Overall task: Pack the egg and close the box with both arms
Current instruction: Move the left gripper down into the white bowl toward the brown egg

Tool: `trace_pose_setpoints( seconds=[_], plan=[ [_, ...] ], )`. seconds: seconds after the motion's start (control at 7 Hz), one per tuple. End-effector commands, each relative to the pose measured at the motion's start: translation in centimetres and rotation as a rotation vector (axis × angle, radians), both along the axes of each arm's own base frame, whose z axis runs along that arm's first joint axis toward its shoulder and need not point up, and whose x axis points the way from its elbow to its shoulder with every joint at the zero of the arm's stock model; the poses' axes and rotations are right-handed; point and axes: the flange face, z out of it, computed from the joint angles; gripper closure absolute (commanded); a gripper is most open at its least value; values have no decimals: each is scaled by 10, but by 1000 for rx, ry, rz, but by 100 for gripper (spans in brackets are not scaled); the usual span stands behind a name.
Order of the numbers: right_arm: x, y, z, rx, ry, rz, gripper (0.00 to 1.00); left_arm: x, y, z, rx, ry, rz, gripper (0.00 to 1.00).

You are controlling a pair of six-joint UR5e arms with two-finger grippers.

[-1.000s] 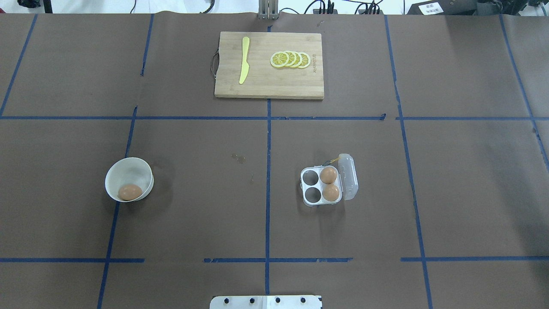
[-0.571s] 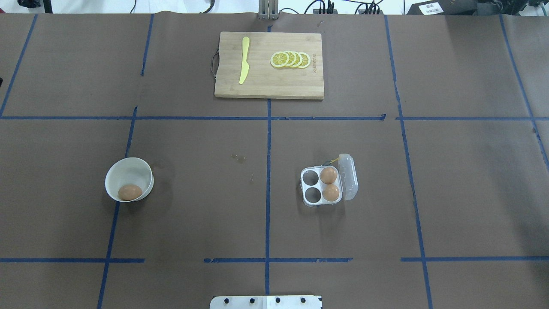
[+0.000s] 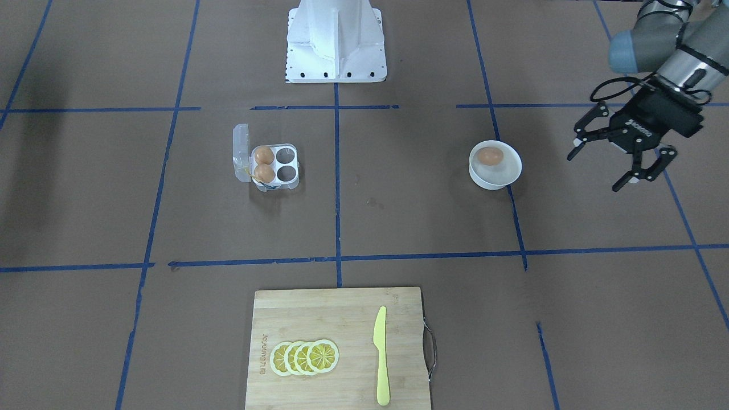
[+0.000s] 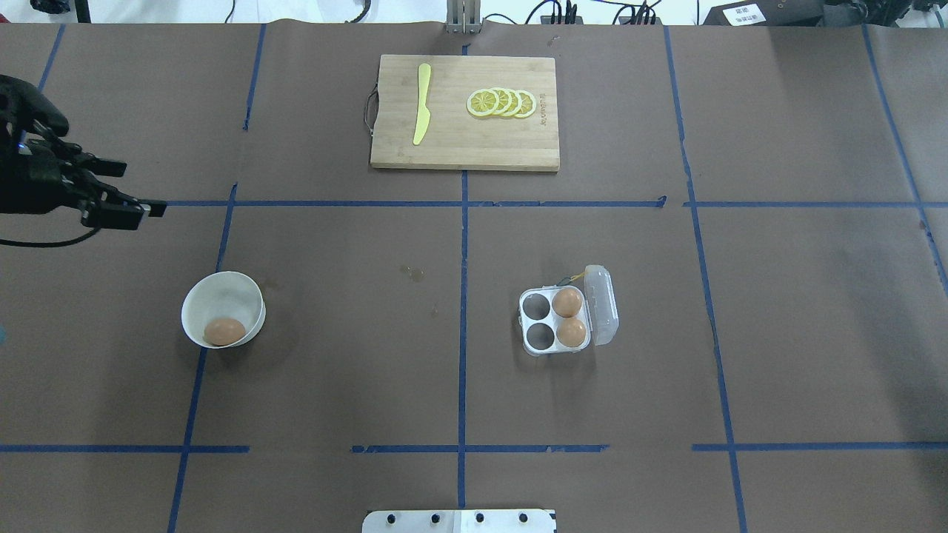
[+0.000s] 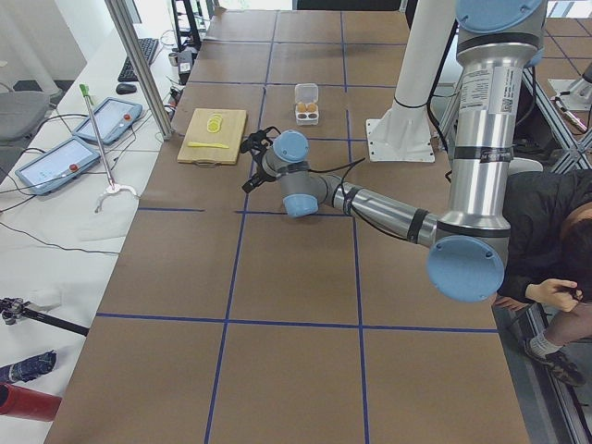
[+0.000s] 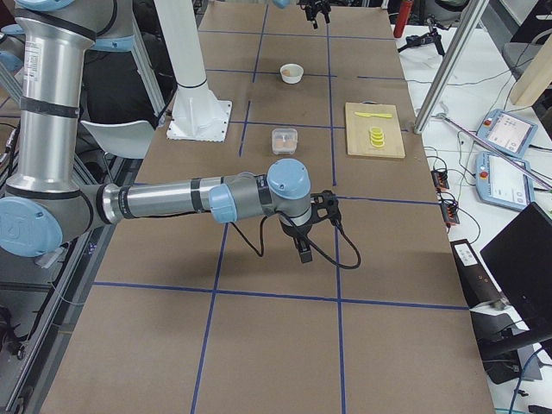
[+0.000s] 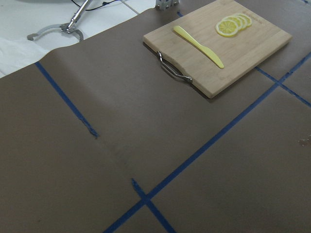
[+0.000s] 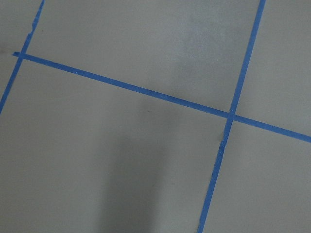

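Note:
One orange-brown egg [image 4: 224, 331] lies in a white bowl [image 4: 222, 285] at the table's left; it also shows in the front view [image 3: 490, 155]. The clear egg carton [image 4: 539, 348] stands right of centre with its lid [image 4: 601, 305] open to the right. Two eggs [image 4: 569, 317] fill its right cells; the two left cells are empty. My left gripper [image 4: 137, 189] is open and empty, above the table to the far left of the bowl [image 3: 496, 177]; the front view shows its fingers spread [image 3: 598, 171]. My right gripper [image 6: 302, 241] shows only in the right side view, far from the carton [image 6: 284, 140]; it is open.
A wooden cutting board [image 4: 463, 144] with a yellow knife [image 4: 422, 104] and lemon slices [image 4: 502, 102] lies at the far middle of the table. The white pedestal base [image 3: 336, 40] stands at the robot's edge. Blue tape lines cross the brown table.
My left gripper has come into the overhead view from the left edge, reaching above the table beyond the bowl. The bowl, eggs and carton have not moved.

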Motion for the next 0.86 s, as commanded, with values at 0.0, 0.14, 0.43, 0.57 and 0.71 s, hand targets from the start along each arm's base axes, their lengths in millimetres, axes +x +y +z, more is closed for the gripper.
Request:
trace_pose_setpoints(
  seconds=[0.0, 0.14, 0.43, 0.57, 0.71],
  plan=[
    [0, 0, 2, -4, 0, 0, 0, 68, 41, -8, 31, -9, 84, 0],
    [0, 1, 3, -7, 0, 0, 0, 83, 53, -5, 38, -19, 123, 1],
    [0, 0, 3, -8, 0, 0, 0, 87, 52, 9, 137, -87, 153, 15],
    [0, 1, 5, -11, 0, 0, 0, 83, 55, 25, 151, -124, 169, 21],
    [0, 0, 6, -13, 1, 0, 0, 84, 56, 30, 155, -134, 177, 21]
  ],
)
